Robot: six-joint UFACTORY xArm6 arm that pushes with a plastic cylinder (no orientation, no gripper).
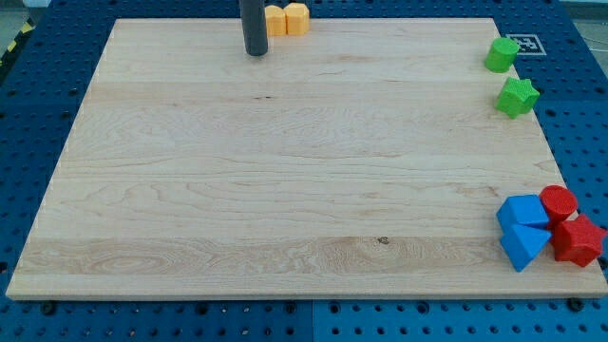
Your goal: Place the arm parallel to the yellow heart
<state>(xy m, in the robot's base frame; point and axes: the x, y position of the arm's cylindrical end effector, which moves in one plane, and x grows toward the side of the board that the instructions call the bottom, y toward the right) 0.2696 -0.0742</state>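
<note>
Two yellow-orange blocks sit at the view's top edge of the wooden board. The left one is partly hidden behind my rod, so its shape is hard to tell. The right one looks faceted. Which of them is the yellow heart I cannot tell. My tip rests on the board just left of and slightly below these two blocks, very close to the left one.
A green cylinder and a green star lie at the view's upper right. At the lower right, a blue block, a blue triangle, a red cylinder and a red block cluster at the board's edge.
</note>
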